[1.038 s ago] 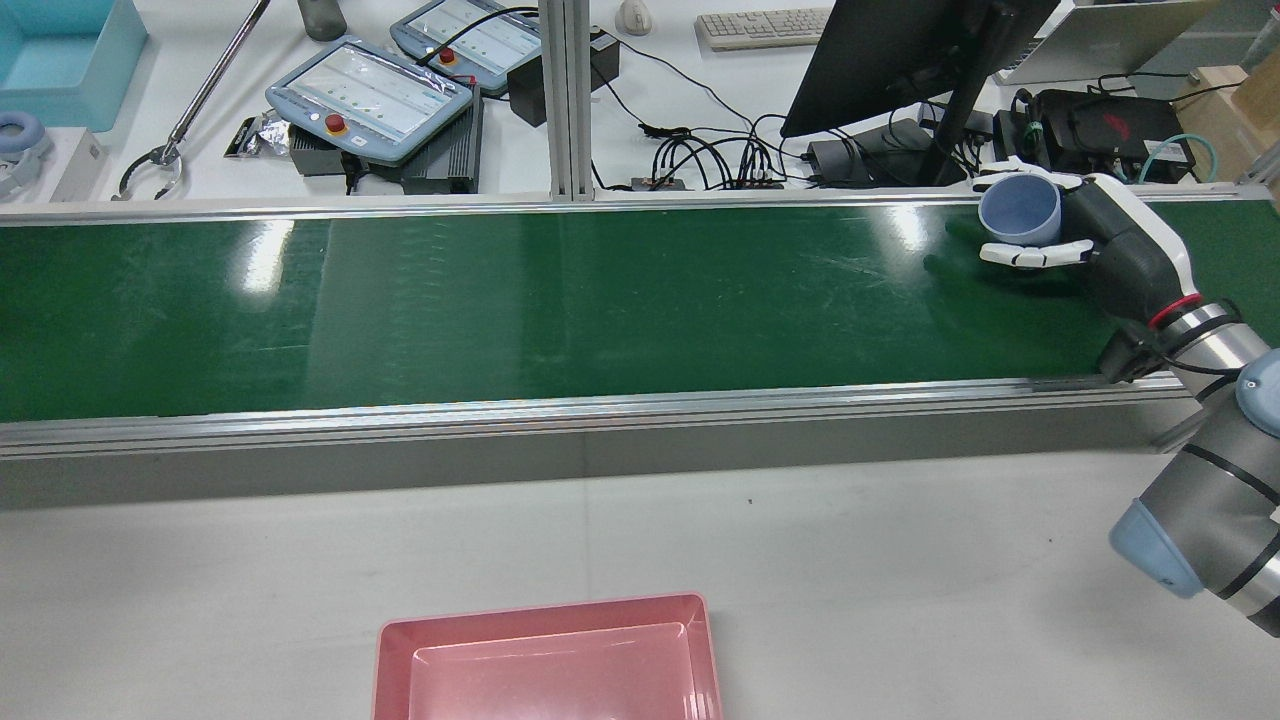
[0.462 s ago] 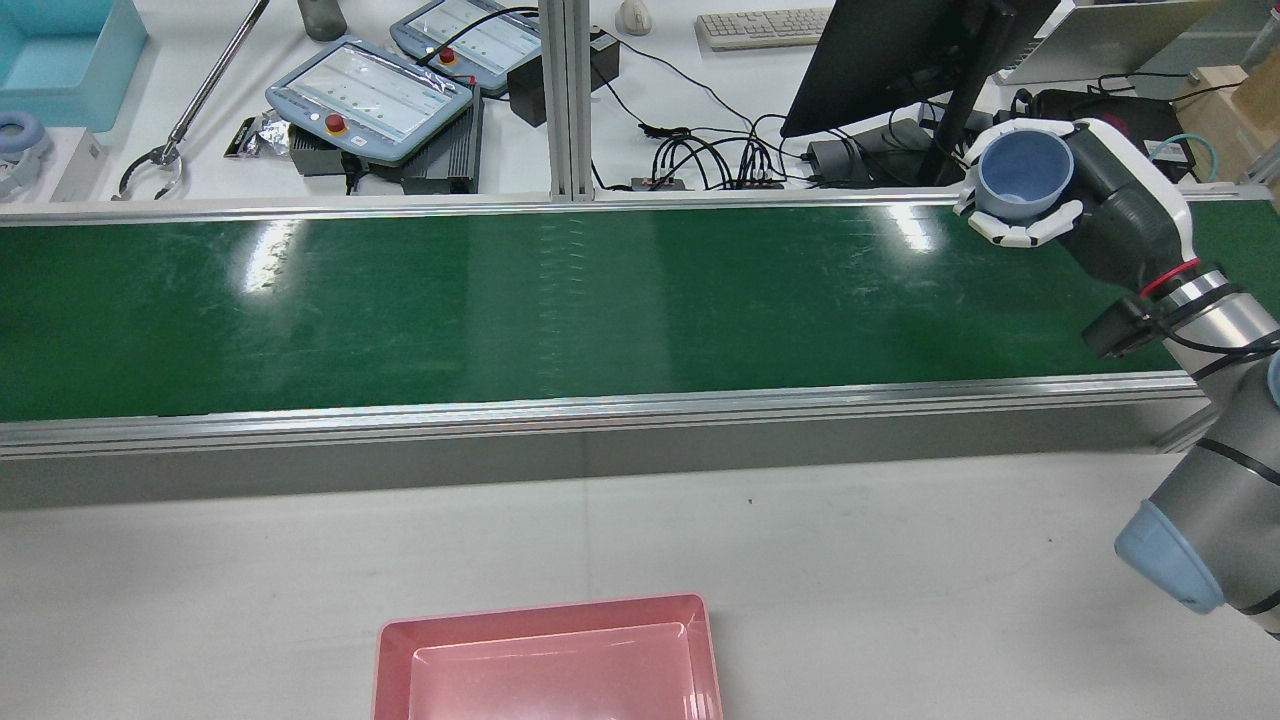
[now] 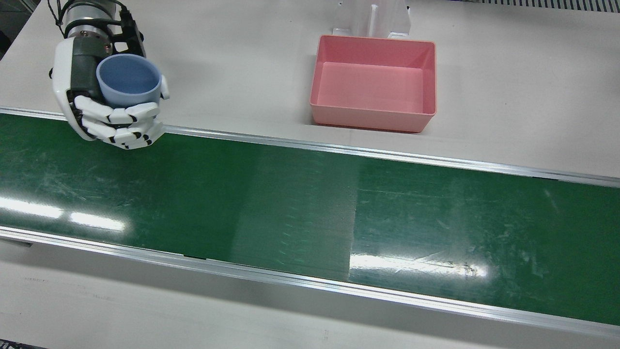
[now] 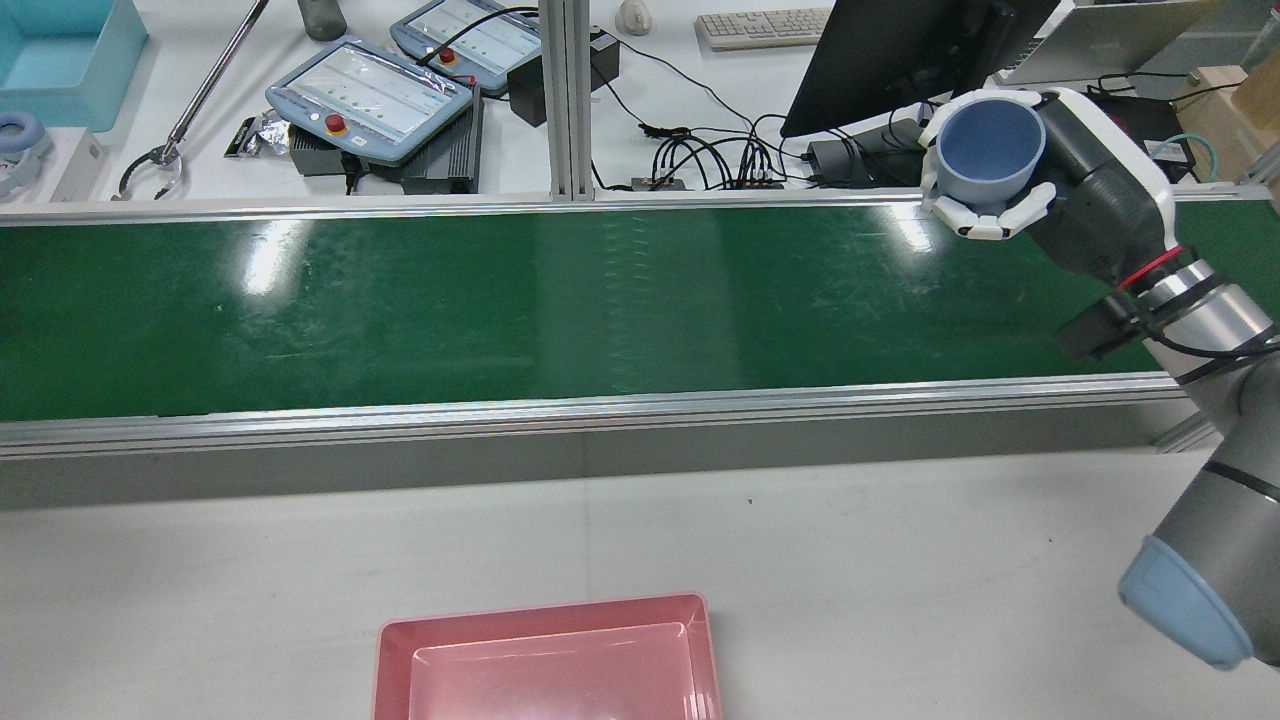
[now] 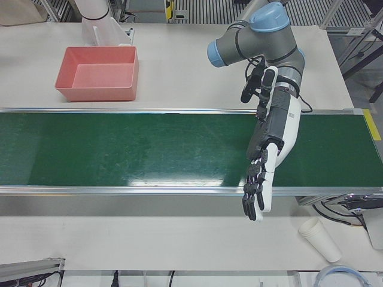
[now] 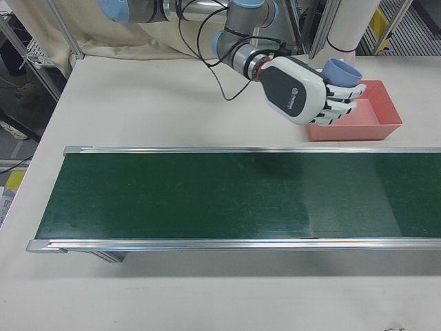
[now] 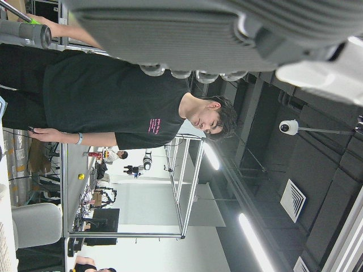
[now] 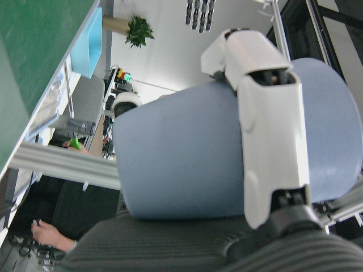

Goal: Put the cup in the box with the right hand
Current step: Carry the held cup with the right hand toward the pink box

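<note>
Holding the blue cup in my right hand, I see from the front view my white fingers wrapped around its lower wall, mouth up, over the seam between the white bench and the green belt. The pink box sits empty on the bench, well apart from the cup.

From the rear view, the cup is raised above the belt's far edge, in front of the black monitor. A second ago it sat low against the belt; since then my right hand has lifted it and carried it toward the middle. Behind the belt lie two control tablets with red buttons, a keyboard and tangled cables; their screen text is too small to read. The box shows at the near edge.

From the left-front view, my left hand hangs over the belt's front rail, fingers straight, close side by side and holding nothing. A stack of paper cups lies on the bench nearby.

From the right-front view, the back of my right hand carries a small round logo, unreadable.

The left hand view shows a man in a black shirt with small pink print I cannot read.

The right hand view is filled by the cup with one finger across it.
</note>
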You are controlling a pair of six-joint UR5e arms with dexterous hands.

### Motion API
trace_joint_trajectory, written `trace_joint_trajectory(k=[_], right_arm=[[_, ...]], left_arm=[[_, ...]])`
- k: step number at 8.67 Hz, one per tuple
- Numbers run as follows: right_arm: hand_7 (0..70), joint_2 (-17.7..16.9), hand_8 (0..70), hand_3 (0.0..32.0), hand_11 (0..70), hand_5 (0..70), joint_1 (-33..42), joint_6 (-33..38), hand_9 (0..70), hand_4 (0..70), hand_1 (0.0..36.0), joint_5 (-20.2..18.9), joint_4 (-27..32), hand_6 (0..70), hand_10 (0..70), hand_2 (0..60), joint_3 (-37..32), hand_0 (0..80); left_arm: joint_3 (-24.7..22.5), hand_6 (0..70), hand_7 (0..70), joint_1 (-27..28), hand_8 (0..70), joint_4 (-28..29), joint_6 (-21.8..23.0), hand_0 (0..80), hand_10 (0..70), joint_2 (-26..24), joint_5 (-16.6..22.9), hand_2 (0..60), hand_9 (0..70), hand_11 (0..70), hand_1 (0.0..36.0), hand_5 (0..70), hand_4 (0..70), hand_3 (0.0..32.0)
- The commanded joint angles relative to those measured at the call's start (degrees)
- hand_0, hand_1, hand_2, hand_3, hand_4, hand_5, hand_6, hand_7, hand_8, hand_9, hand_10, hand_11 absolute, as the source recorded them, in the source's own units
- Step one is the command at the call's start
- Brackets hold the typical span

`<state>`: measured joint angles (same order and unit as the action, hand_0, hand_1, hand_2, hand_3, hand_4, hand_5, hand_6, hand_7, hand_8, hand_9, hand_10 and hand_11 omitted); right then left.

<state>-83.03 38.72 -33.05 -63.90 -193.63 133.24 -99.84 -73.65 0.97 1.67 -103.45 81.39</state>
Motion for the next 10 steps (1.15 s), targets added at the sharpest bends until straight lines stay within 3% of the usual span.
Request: trace_joint_trajectory(k=[1, 2, 4, 5, 6, 7, 8, 9, 10], right_arm=[[70.0, 3.65, 70.0, 0.0, 70.0, 29.1, -21.43, -12.62, 70.0, 30.1, 36.0, 6.67, -0.52, 50.0, 58.5, 60.0, 5.63, 80.0], [70.0, 4.10, 70.0, 0.0, 70.0, 28.8, -27.41, -16.22, 70.0, 29.2, 36.0, 9.90, 0.01, 49.5, 57.0, 60.0, 5.63, 80.0], [70.0, 5.24, 70.0, 0.0, 70.0, 27.4, -32.90, -18.45, 70.0, 22.1, 36.0, 11.08, 0.19, 47.2, 50.5, 60.0, 4.84, 80.0], [70.0, 4.98, 68.3, 0.0, 69.6, 26.6, -33.79, -18.37, 70.0, 25.3, 36.0, 10.99, 0.19, 46.0, 46.5, 60.0, 4.57, 80.0], [70.0, 4.98, 54.0, 0.0, 53.2, 23.1, -33.97, -18.54, 70.0, 17.6, 36.0, 10.90, 0.10, 37.0, 34.6, 60.0, 4.57, 80.0], [27.8, 4.72, 8.1, 0.0, 13.9, 10.8, -34.32, -18.37, 15.5, 9.9, 27.0, 10.90, 0.10, 9.3, 7.3, 3.8, 4.57, 77.7], [2.4, 4.54, 0.0, 0.0, 3.4, 6.9, -34.23, -17.93, 0.0, 7.7, 17.4, 10.90, 0.10, 2.3, 0.7, 0.0, 4.57, 66.2], [0.0, 4.54, 0.0, 0.0, 0.0, 3.2, -34.41, -18.01, 0.0, 5.4, 9.4, 10.90, 0.10, 0.0, 0.0, 1.2, 4.57, 51.4], [0.0, 4.54, 0.0, 2.8, 0.0, 2.2, -34.50, -17.84, 0.0, 1.2, 5.2, 10.90, 0.10, 0.0, 0.0, 0.0, 4.57, 48.7]], left_arm=[[0.00, 0.0, 0.0, 0.00, 0.0, 0.00, 0.00, 0.0, 0.0, 0.00, -0.09, 0.0, 0.0, 0.0, 0.0, 0.0, 0.0, 0.0], [0.00, 0.0, 0.0, 0.00, 0.0, 0.00, 0.00, 0.0, 0.0, 0.00, 0.00, 0.0, 0.0, 0.0, 0.0, 0.0, 0.0, 0.0], [0.00, 0.0, 0.0, 0.09, 0.0, 0.00, 0.00, 0.0, 0.0, 0.00, -0.09, 0.0, 0.0, 0.0, 0.0, 0.0, 0.0, 0.0], [0.00, 0.0, 0.0, 0.00, 0.0, 0.00, 0.00, 0.0, 0.0, 0.00, -0.09, 0.0, 0.0, 0.0, 0.0, 0.0, 0.0, 0.0], [0.00, 0.0, 0.0, 0.00, 0.0, 0.00, 0.00, 0.0, 0.0, 0.00, -0.09, 0.0, 0.0, 0.0, 0.0, 0.0, 0.0, 0.0], [0.00, 0.0, 0.0, 0.00, 0.0, 0.00, 0.00, 0.0, 0.0, 0.09, 0.00, 0.0, 0.0, 0.0, 0.0, 0.0, 0.0, 0.0], [0.00, 0.0, 0.0, 0.00, 0.0, 0.00, 0.00, 0.0, 0.0, 0.00, -0.09, 0.0, 0.0, 0.0, 0.0, 0.0, 0.0, 0.0], [0.00, 0.0, 0.0, 0.00, 0.0, 0.00, 0.00, 0.0, 0.0, 0.00, -0.09, 0.0, 0.0, 0.0, 0.0, 0.0, 0.0, 0.0], [0.09, 0.0, 0.0, 0.00, 0.0, 0.00, 0.00, 0.0, 0.0, 0.00, -0.09, 0.0, 0.0, 0.0, 0.0, 0.0, 0.0, 0.0]])
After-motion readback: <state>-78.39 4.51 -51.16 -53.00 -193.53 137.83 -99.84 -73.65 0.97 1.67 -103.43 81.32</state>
